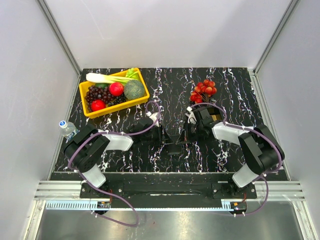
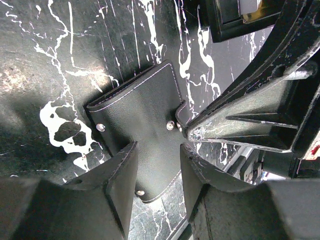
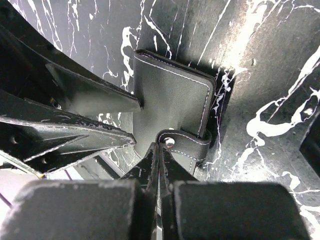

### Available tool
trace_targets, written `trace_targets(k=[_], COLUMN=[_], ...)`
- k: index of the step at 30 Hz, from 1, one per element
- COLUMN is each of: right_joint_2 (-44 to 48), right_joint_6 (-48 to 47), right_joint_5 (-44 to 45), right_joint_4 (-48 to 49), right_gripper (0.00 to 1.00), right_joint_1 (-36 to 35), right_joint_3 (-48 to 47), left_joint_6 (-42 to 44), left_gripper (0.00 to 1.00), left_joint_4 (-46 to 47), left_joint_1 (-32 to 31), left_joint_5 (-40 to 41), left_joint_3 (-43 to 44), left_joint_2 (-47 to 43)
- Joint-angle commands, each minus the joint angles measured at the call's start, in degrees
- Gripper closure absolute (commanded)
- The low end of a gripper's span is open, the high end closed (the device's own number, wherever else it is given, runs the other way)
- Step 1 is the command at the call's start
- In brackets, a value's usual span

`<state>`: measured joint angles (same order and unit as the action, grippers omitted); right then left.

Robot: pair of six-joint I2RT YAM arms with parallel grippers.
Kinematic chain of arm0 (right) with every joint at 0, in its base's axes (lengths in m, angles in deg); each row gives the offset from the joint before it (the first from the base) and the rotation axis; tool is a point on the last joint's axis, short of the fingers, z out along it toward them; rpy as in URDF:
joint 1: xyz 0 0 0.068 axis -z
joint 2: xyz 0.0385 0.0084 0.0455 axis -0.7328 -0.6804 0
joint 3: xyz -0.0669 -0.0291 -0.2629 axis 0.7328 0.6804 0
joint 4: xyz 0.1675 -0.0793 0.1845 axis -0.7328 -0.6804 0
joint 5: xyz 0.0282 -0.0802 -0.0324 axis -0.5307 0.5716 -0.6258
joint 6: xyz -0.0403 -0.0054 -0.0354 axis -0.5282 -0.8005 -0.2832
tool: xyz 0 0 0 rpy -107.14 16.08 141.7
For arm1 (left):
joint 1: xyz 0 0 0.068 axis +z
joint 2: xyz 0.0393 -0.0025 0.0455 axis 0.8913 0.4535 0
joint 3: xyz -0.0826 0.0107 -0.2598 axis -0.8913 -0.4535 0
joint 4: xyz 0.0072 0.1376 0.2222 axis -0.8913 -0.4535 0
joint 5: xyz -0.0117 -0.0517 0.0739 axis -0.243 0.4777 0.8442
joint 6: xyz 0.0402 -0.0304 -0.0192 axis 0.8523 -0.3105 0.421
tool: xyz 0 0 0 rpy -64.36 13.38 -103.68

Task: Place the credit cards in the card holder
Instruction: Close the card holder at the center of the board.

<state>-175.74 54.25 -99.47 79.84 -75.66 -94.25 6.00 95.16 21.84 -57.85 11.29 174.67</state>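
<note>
Fingers (image 3: 147, 175) of right gripper (image 3: 161, 147): closed tight together, tips at the snap strap (image 3: 190, 145) of the card holder (image 3: 175, 95); pinch on the strap not confirmable, contact hidden behind the tips. Fingers (image 2: 117, 180) of left gripper (image 2: 158, 150): parted partway, set over the holder's near half and covering both lower edges; pressing or merely above it, cannot tell. Card holder: folded, black outer face up, flat on the black marbled table (image 1: 170, 85), mid-table between the two arms and largely visible between the gripper tips from above. Tan sliver (image 2: 254, 18) in a black tray (image 2: 220, 25) just beyond the holder, cut off by the frame edge; cards or not, cannot tell. Further back: red grapes (image 1: 203, 90) to the right, yellow basket (image 1: 120, 106) of fruit and vegetables to the left, small bottle (image 1: 67, 127) at the left table edge, all well apart from the holder.
</note>
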Motion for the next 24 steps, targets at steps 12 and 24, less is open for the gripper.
trace_targets(k=[12, 24], right_joint_2=[-4.71, -6.82], right_joint_6=[-7.54, -7.1], right_joint_5=[-2.98, -5.36], right_joint_4=[-9.42, -8.89], right_gripper=[1.0, 1.0], right_joint_1=[1.64, 1.64], right_joint_3=[-8.32, -8.94], left_joint_6=[2.51, 2.15], left_gripper=[0.57, 0.57], left_joint_4=[-1.74, -0.59], left_joint_1=[-0.21, -0.21], left_joint_5=[2.57, 2.13], left_joint_3=[1.94, 1.94], left_joint_2=[-0.98, -0.72])
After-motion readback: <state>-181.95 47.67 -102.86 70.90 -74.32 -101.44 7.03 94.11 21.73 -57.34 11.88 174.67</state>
